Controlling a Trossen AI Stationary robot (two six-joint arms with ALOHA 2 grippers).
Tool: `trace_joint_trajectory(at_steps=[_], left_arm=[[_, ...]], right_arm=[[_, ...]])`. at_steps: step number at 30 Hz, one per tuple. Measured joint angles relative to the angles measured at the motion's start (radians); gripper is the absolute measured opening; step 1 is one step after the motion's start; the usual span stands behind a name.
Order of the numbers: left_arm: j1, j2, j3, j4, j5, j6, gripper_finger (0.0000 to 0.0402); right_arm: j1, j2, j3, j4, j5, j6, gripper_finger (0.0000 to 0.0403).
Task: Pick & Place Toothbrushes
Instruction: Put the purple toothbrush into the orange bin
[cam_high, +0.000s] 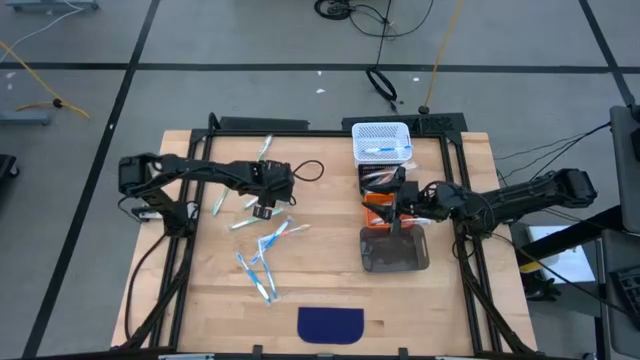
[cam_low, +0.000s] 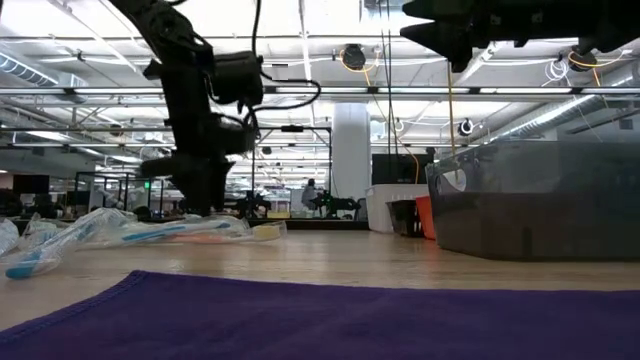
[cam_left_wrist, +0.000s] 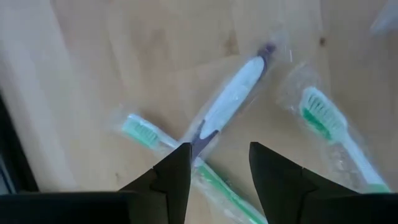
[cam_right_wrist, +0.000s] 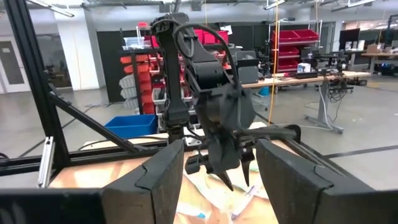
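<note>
Left gripper hangs low over the wooden table, fingers apart w/ nothing between them. Directly below the gap lies a white toothbrush in a clear wrapper, crossing over a green toothbrush; a second green toothbrush lies just beside them. The spread fingers straddling the white one suggest a pick is being lined up, w/ the wrist pointed down at a slight tilt so the fingers can close across the thin handle.

In the overhead view the left gripper sits amid a loose scatter of toothbrushes on the table's left half, some overlapping, w/ others already in the bins.

Right gripper waits w/ fingers apart and empty, held above the bins on the table's right side. Overhead, it hovers near the dark grey bin, w/ an orange bin and a white basket lined up behind it. The basket holds what looks like a blue item. Bins are probably grouped here as drop-off spots.

A dark blue mat lies at the table's near edge.

No brand names, labels or readable writing show on the wrappers, bins or arms.
</note>
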Motion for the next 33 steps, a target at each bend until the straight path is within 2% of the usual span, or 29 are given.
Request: trace_joint_trajectory(at_steps=[13,16,20,22,33], left_arm=[[0.012,0.123,0.005,0.005,0.0,0.049,0.0152],[0.013,0.124,0.004,0.002,0.004,0.05,0.0121],[0.012,0.119,0.003,-0.005,0.016,0.049,0.0038],[0.01,0.119,0.008,-0.013,0.017,0.036,0.0011],[-0.043,0.088,0.078,-0.088,-0.073,-0.014,0.0001]], right_arm=[[0.0,-0.001,0.0,0.004,0.0,0.011,0.0194],[0.0,-0.001,-0.001,0.0,0.0,0.011,0.0194],[0.0,-0.001,-0.001,0.0,0.0,0.011,0.0194],[0.0,-0.001,-0.001,-0.003,0.0,0.011,0.0194],[0.0,-0.001,-0.001,-0.02,0.002,0.011,0.0194]])
